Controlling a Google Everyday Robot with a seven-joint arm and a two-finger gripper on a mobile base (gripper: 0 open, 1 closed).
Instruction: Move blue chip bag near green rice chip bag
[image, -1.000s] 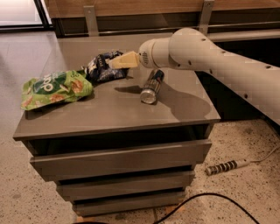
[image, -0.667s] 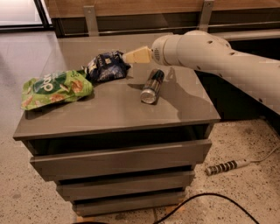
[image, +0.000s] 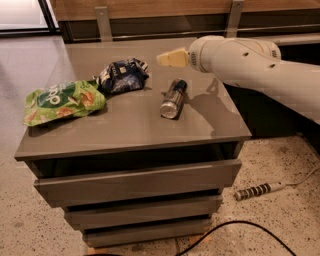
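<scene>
The blue chip bag (image: 121, 76) lies crumpled on the grey cabinet top (image: 130, 127), at the back left. Its left edge meets the right end of the green rice chip bag (image: 64, 101), which lies flat at the left edge of the top. My gripper (image: 165, 58) hovers above the top, to the right of the blue bag and apart from it, just behind the can. It holds nothing. The white arm (image: 250, 65) reaches in from the right.
A silver-and-blue drink can (image: 173, 98) lies on its side in the middle of the top, below the gripper. The cabinet has drawers (image: 135, 185) in front. A power strip (image: 257, 190) and a black cable (image: 240, 227) lie on the floor at the right.
My gripper has pulled back to the right, away from the blue chip bag. The bag stays next to the green bag. The can has not moved.
</scene>
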